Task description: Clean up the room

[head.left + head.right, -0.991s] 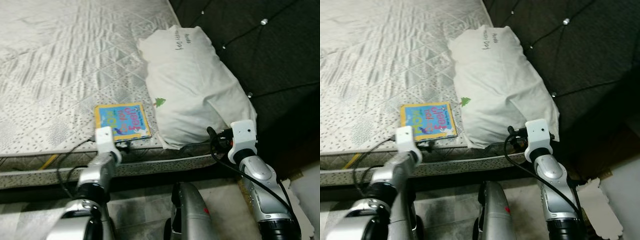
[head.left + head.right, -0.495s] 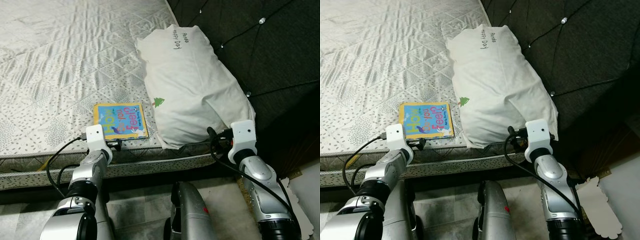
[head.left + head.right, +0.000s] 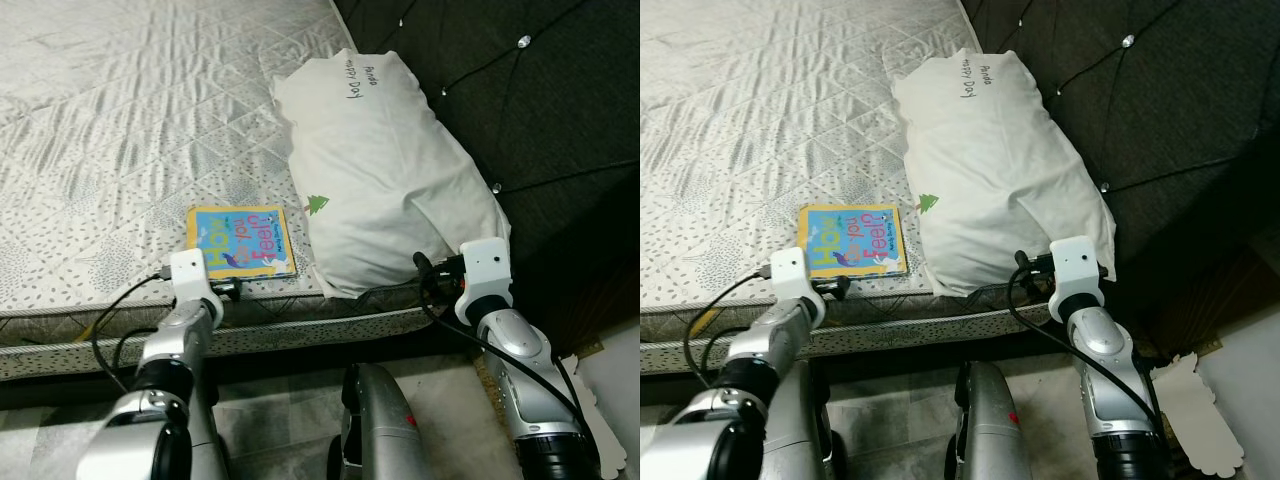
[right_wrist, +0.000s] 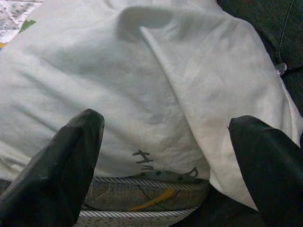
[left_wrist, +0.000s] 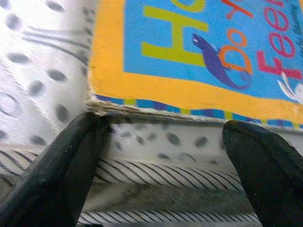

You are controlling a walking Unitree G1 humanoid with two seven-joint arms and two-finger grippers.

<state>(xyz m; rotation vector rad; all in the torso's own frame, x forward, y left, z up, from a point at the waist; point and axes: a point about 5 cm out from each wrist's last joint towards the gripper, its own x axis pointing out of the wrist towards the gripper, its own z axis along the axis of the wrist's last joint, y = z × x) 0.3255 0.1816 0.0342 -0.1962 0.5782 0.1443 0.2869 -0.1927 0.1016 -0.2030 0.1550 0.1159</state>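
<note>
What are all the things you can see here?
mattress: one, pale grey quilted, fills the upper left
book: one, blue with yellow border, flat on the mattress near its front edge
pillow: one, white, beside the book, against the headboard
headboard: one, dark tufted, on the right
left hand: one, black fingers open, at the book's near edge
right hand: one, black fingers open, at the pillow's near end

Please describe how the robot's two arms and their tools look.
Both arms are silver metal with loose black cables. Each wrist carries a white box-shaped block. The left tool and right tool each have two thick, rounded black fingers.
</note>
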